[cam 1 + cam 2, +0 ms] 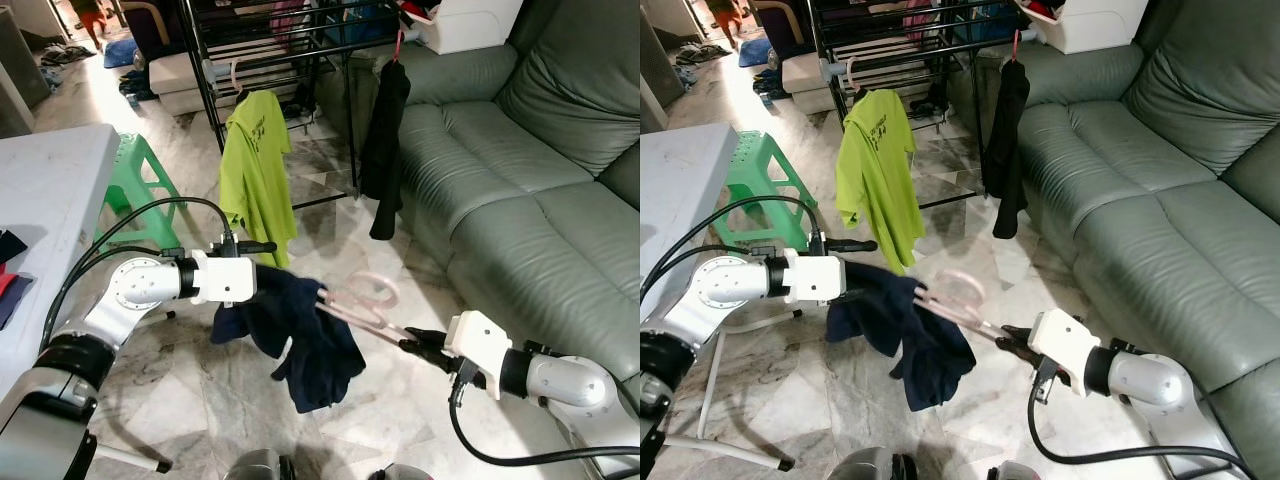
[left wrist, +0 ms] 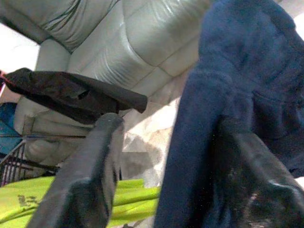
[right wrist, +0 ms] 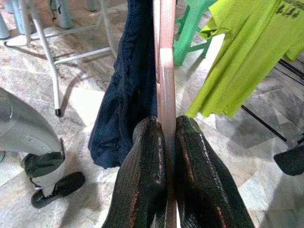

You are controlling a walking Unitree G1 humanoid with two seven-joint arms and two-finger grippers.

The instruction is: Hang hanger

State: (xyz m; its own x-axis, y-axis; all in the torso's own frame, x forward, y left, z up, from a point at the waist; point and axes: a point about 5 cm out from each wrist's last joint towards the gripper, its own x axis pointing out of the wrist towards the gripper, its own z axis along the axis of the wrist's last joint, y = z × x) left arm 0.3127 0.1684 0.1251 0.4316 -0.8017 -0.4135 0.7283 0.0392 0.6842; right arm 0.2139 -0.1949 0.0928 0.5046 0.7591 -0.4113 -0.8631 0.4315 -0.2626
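My right gripper [image 1: 412, 341] is low at the right, shut on one end of a pink hanger [image 1: 362, 300]; the right wrist view shows the hanger [image 3: 166, 71] pinched between its fingers [image 3: 142, 180]. The hanger's far end reaches into a navy garment [image 1: 300, 335] that hangs above the floor. At the garment's upper left my left gripper [image 1: 260, 265] is open. One finger [image 2: 85, 175] is bare above the cloth and the other finger [image 2: 259, 185] has the navy cloth [image 2: 228, 95] draped over it. A black drying rack [image 1: 300, 45] stands beyond.
A lime green shirt [image 1: 255, 170] and a black garment [image 1: 385, 150] hang on the rack. A grey-green sofa [image 1: 520, 180] fills the right side. At the left stand a white table [image 1: 50, 190] and a green stool [image 1: 135, 165]. The floor is marble tile.
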